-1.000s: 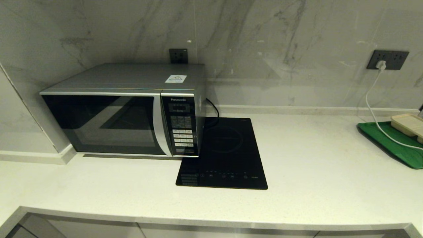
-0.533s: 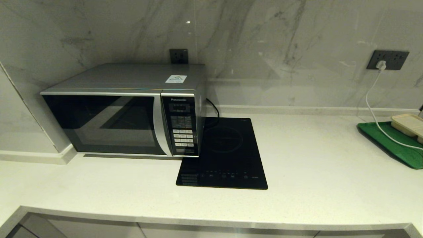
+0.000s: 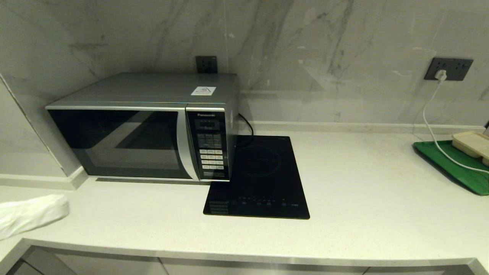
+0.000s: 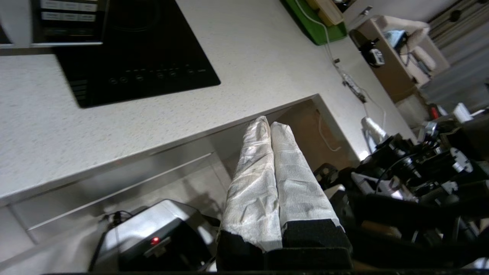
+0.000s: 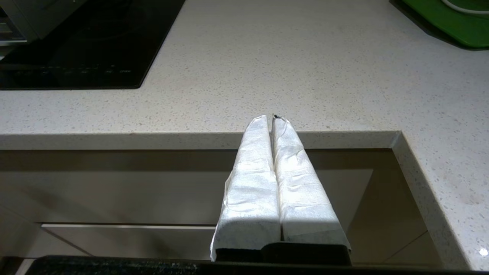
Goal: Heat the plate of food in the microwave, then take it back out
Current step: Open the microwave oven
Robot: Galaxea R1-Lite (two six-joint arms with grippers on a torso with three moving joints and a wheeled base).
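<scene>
Since the earlier frames, the left gripper (image 3: 63,208) is coming into the head view at the lower left, its white-wrapped tip reaching over the front part of the table (image 3: 363,214); nothing else on the table is shifting. From its own wrist view, the left gripper (image 4: 269,124) is showing its jaws pressed together with nothing between them, hanging just off the table's front edge. The right gripper (image 5: 272,118) is sitting low at that same front edge, below the head view, its jaws likewise pressed together and holding nothing.

The microwave (image 3: 141,130) is standing at the back left of the table with its dark glass door closed, so whatever may be inside is not showing through. The plate of food is not showing in any view. At the far right, a beige tray (image 3: 471,144) is lying on a green tray (image 3: 450,166), with a white cable (image 3: 431,126) trailing across it from the wall socket (image 3: 447,68).

The black induction hob (image 3: 259,179) is lying just beside the microwave's right side. Between the hob and the green tray, bare table is stretching wide, and a strip of bare table is running along the front edge.
</scene>
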